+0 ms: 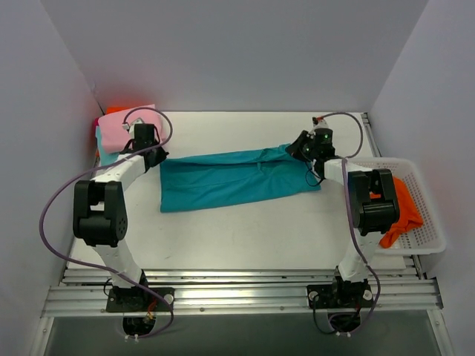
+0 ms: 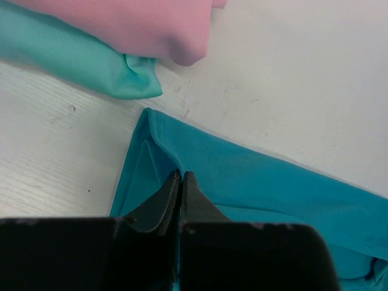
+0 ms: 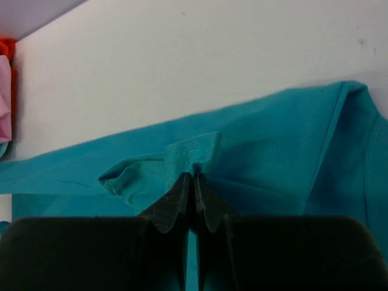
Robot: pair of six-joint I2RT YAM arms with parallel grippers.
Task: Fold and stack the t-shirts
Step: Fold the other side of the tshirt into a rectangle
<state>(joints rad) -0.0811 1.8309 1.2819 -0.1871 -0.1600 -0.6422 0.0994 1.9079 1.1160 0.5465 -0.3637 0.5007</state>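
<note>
Room: plain pale grey walls (image 1: 223, 52) on three sides, boxing in a white matt counter (image 1: 245, 237). A few small scuffs on it show in the left wrist view. Metal rails (image 1: 237, 285) run along the counter's near edge, w/ both arm bases bolted there.

Biggest item on it: a deep teal cloth t-shirt (image 1: 230, 182), folded lengthwise into a long band and lying flat mid-counter. Its long axis runs left-right, approx parallel to the far edge but tilted a little, so the right end sits nearer the far edge than the left end. Which end is the collar: can't tell.

At the counter's right edge is a white plastic mesh basket (image 1: 430, 230) w/ a bright orange cloth t-shirt (image 1: 404, 211) crumpled inside, part of it hanging over the rim on the near side.

Far-left corner: a folded pink cloth t-shirt (image 1: 122, 127) lies on a folded pale aqua cloth t-shirt (image 1: 104, 153). A sliver of orange cloth (image 1: 115, 110) shows behind them. The teal band's left end is near this stack, not touching.

Left tool (image 2: 181, 180): fingers pressed together, pinching the teal shirt's edge at its far-left corner.

Right tool (image 3: 193, 180): fingers likewise pressed together, gripping a small bunched tuck of teal cloth on the far edge near the right end.
</note>
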